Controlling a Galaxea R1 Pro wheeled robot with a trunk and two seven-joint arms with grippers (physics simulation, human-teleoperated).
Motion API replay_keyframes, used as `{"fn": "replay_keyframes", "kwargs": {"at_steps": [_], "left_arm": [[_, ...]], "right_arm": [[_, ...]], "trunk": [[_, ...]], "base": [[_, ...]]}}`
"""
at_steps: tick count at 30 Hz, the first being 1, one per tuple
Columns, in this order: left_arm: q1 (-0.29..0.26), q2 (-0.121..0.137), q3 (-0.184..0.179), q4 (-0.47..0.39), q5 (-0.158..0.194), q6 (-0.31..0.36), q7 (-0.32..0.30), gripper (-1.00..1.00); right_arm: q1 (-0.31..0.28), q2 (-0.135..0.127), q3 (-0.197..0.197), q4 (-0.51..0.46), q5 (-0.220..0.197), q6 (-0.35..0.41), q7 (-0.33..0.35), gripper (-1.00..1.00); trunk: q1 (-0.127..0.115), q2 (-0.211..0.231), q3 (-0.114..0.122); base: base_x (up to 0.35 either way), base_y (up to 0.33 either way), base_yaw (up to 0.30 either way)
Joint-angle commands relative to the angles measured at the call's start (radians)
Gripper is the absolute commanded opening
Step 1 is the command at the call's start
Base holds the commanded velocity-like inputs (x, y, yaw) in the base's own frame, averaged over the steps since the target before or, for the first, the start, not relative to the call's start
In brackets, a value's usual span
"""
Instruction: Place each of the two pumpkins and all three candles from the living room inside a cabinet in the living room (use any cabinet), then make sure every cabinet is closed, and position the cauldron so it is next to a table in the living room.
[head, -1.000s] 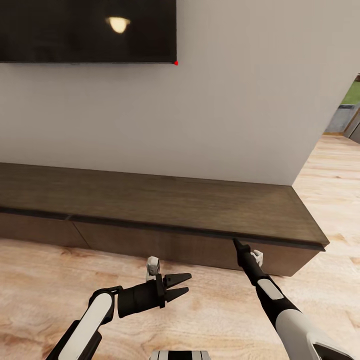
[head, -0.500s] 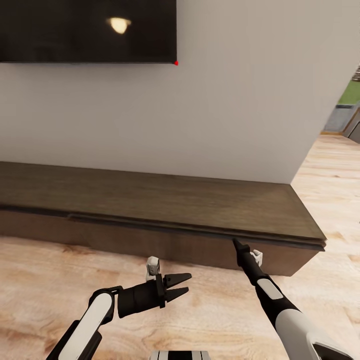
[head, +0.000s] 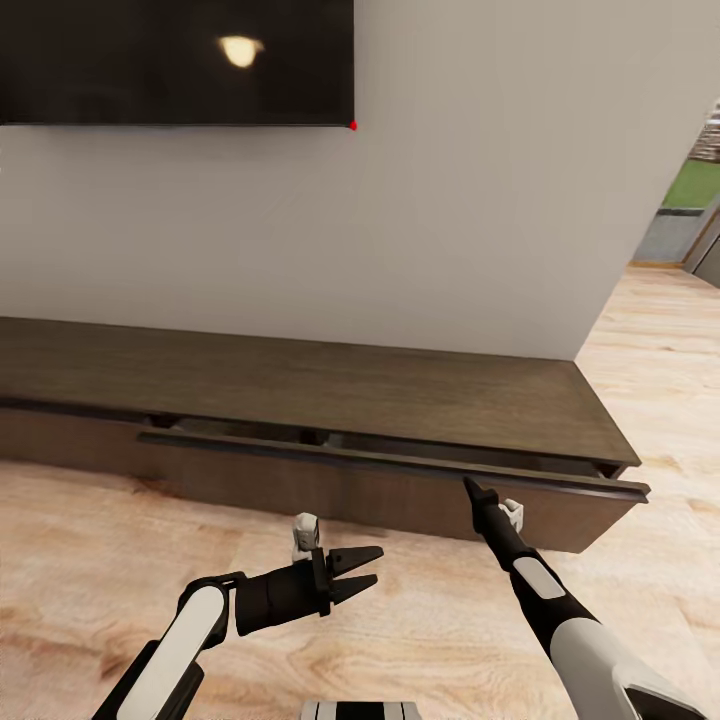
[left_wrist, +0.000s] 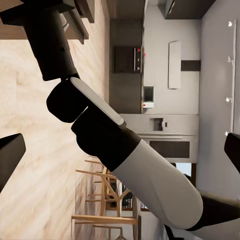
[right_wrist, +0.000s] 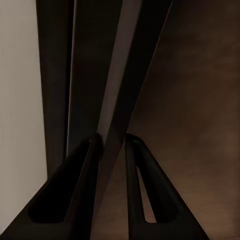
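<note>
Living room wall w/ TV; low cabinet (head: 330, 385) runs along it, drawer (head: 400, 485) partly out near its right end. Right end effector (head: 470, 487) pinches the drawer's top lip; left end effector (head: 362, 572) spread, idle, farther off.

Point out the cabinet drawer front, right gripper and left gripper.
drawer front (head: 300, 478), head view, bare front panel.
right gripper (head: 470, 487), head view, fingertips at drawer lip.
left gripper (head: 372, 565), head view, between open fingertips.
</note>
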Motion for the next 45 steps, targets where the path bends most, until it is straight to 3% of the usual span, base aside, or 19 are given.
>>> {"fn": "replay_keyframes", "kwargs": {"at_steps": [1,45], "left_arm": [[0.000,0.001,0.000,0.000,-0.006,0.001,-0.007,1.00],[0.000,0.001,-0.001,-0.001,-0.006,0.001,-0.007,1.00]], "right_arm": [[0.000,-0.001,-0.013,0.001,-0.016,0.011,0.007,-1.00],[0.000,0.000,-0.013,0.001,-0.016,0.013,0.010,-1.00]], "trunk": [[0.000,0.000,-0.001],[0.000,0.000,-0.001]], "base": [[-0.069,0.000,0.000],[-0.098,0.000,0.000]]}}
